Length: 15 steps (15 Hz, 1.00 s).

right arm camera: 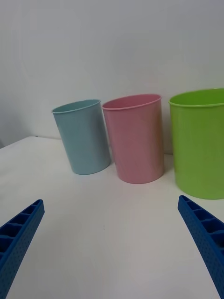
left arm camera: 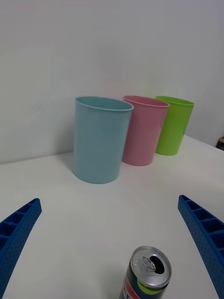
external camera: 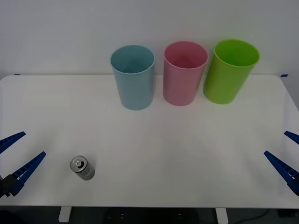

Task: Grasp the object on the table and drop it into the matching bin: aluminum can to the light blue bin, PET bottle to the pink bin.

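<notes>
The robot is sitting at the approach step: the can is standing upright near the table's front edge, ungrasped, just right of the left gripper. That gripper is hovering well above the table with fingers spread wide and holding nothing. Next, it likely needs to close around the can, then carry it to the blue bin. The right gripper is waiting wide open and unloaded at the right edge.

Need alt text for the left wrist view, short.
An aluminum can stands upright on the white table between the left gripper's open blue fingers. Behind it, a light blue bin, a pink bin and a lime green bin line the wall.
</notes>
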Tool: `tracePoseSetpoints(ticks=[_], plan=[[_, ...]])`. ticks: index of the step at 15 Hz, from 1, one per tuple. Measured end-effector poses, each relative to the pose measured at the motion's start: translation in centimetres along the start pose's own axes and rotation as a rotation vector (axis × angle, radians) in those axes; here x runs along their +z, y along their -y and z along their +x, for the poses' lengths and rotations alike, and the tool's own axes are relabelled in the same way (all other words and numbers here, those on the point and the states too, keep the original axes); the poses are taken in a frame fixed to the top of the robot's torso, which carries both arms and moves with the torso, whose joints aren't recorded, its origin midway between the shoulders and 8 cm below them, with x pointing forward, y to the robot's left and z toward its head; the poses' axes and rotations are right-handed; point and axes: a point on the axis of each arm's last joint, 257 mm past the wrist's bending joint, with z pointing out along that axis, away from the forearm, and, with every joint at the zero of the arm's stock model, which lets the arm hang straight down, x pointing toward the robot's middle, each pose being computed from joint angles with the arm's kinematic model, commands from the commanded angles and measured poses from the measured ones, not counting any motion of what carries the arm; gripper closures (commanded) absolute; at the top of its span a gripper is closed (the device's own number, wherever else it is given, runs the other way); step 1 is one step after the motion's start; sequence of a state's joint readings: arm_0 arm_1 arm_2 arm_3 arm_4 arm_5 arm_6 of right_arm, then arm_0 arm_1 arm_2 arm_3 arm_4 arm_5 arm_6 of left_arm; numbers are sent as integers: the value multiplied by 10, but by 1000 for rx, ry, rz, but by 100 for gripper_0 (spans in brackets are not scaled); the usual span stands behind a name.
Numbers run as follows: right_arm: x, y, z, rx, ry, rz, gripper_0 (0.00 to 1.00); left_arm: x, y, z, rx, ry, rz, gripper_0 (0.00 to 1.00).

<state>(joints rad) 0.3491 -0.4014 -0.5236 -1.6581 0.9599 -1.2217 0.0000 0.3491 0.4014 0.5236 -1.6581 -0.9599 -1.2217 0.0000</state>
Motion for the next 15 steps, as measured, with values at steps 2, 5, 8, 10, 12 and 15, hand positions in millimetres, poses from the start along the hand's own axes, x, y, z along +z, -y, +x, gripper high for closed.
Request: tracePoseSetpoints(ticks=[2,5,8,10,12,15], plan=[[0,0,0,0,0,0,0,0,0,0,0,0,0,0],[0,0,0,0,0,0,0,0,13,10,-58,29,-1,0],[0,0,0,0,0,0,0,4,21,7,-86,60,17,0],[0,0,0,0,0,0,0,0,20,9,-89,54,9,0],[0,0,0,0,0,0,0,-8,19,13,-82,35,1,0],[0,0,0,0,0,0,0,-22,17,18,-55,-11,-1,0]])
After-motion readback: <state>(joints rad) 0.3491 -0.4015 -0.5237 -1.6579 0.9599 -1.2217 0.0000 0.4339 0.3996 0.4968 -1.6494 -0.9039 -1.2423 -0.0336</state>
